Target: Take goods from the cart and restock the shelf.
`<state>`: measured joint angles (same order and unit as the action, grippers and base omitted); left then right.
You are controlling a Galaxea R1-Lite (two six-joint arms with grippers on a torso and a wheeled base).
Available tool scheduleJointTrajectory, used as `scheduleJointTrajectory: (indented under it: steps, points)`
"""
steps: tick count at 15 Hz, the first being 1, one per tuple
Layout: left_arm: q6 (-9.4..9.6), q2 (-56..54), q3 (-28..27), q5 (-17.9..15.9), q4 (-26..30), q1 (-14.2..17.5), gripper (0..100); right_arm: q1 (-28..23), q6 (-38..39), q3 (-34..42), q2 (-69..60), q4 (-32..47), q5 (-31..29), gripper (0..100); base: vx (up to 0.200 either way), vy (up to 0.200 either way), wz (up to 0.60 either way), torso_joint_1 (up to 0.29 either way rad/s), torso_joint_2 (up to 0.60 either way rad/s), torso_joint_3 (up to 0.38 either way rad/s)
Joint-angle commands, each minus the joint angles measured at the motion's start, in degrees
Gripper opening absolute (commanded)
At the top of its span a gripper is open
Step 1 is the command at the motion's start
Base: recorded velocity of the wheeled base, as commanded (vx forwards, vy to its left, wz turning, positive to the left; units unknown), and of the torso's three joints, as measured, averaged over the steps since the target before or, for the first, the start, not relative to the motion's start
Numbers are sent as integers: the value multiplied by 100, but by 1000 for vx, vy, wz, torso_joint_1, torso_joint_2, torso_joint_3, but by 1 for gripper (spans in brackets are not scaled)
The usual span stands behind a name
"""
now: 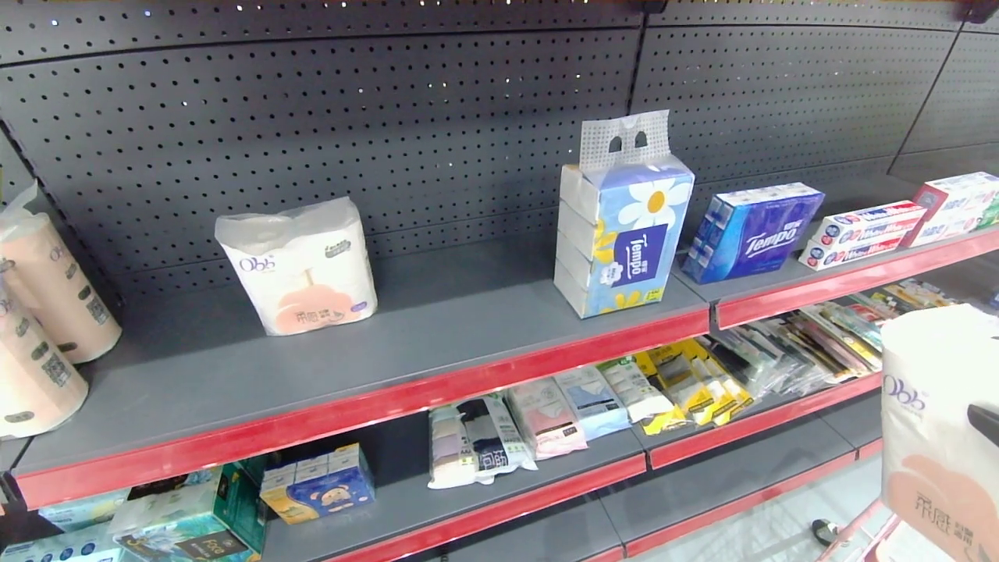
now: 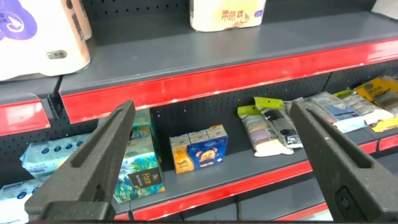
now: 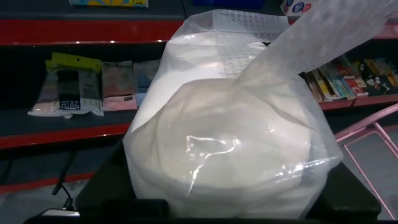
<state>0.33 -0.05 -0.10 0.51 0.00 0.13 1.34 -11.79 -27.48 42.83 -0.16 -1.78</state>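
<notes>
The pack of toilet paper (image 1: 936,437) at the near right was cut off by the edge, and it hid most of the right gripper (image 3: 233,199). Its jaws sat on both sides of the pack and held it, out in front of the shelf (image 1: 437,336), not touching it. The left gripper (image 2: 211,168) faced the lower shelf (image 2: 261,171), jaws wide apart, holding nothing.

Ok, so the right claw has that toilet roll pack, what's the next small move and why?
Probably raise the right claw and carry the toilet roll pack left toward the upper shelf. It hangs below that shelf's level, and bare shelf lies between the matching pack and the flowered tissue pack.
</notes>
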Motion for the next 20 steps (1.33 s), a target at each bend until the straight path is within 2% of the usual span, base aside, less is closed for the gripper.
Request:
scheduleJointTrajectory:
  steps: [1,14,20]
  points:
    - [2,5,1,2,0,4,100,-2,-8,-3,42,-2,-7,0,0,0,0,27,-51,-36]
    - [2,5,1,2,0,4,100,-81,-254,-3,33,16,2,0,0,0,0,0,0,0]
    - [2,5,1,2,0,4,100,-81,-254,23,7,42,2,0,0,0,600,2,3,0]
